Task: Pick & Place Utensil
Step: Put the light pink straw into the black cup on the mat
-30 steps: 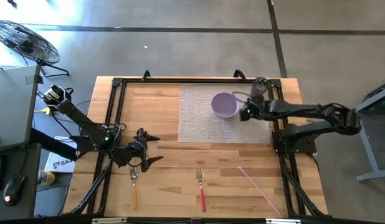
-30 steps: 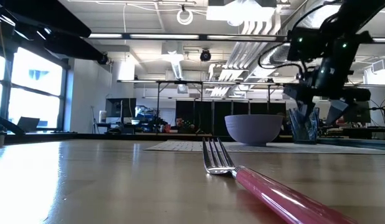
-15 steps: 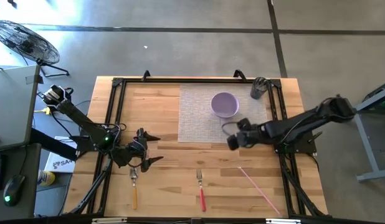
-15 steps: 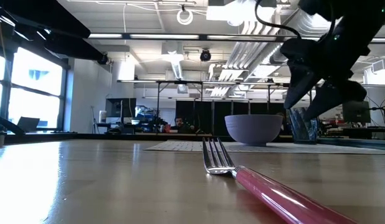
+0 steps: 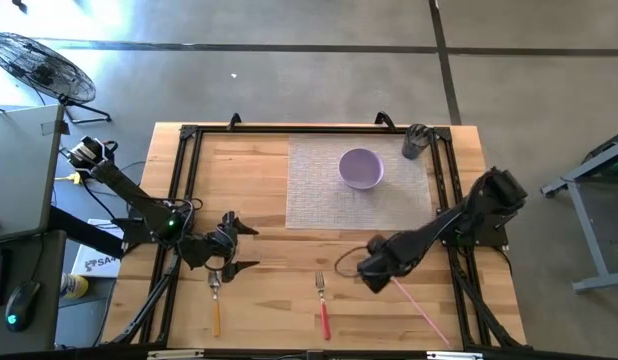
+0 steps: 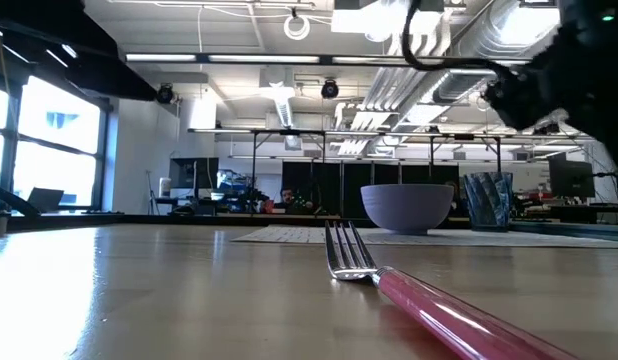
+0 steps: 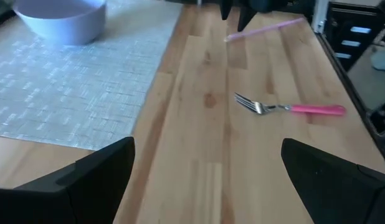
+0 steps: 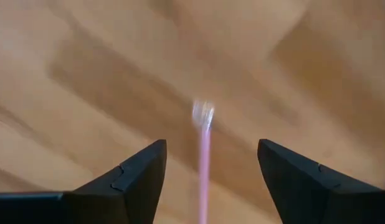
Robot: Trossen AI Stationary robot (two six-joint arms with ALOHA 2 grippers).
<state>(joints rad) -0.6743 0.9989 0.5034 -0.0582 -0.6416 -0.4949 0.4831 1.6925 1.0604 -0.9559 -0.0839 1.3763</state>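
Note:
A thin pink utensil (image 5: pixel 414 299) with a small shiny end (image 8: pixel 203 114) lies flat on the wood at the near right. My right gripper (image 5: pixel 367 270) hovers over that far end, open; in the right wrist view its fingers (image 8: pixel 211 146) stand on either side of the pink shaft, apart from it. A pink-handled fork (image 5: pixel 322 306) lies flat near the middle of the near edge, and a yellow-handled fork (image 5: pixel 215 300) lies left of it. My left gripper (image 5: pixel 251 247) waits open over the near left, just beyond the yellow fork's head.
A lilac bowl (image 5: pixel 360 168) sits on a grey woven placemat (image 5: pixel 314 190) at the far middle. A dark cup (image 5: pixel 416 142) stands at the far right corner. Black frame rails (image 5: pixel 184 200) run along the table's sides. Bare wood lies between the forks and the mat.
My right gripper has swung from beside the bowl and cup at the far right toward the near edge and leftward, coming down over the far end of the thin pink utensil. The utensils, bowl and cup have kept their places.

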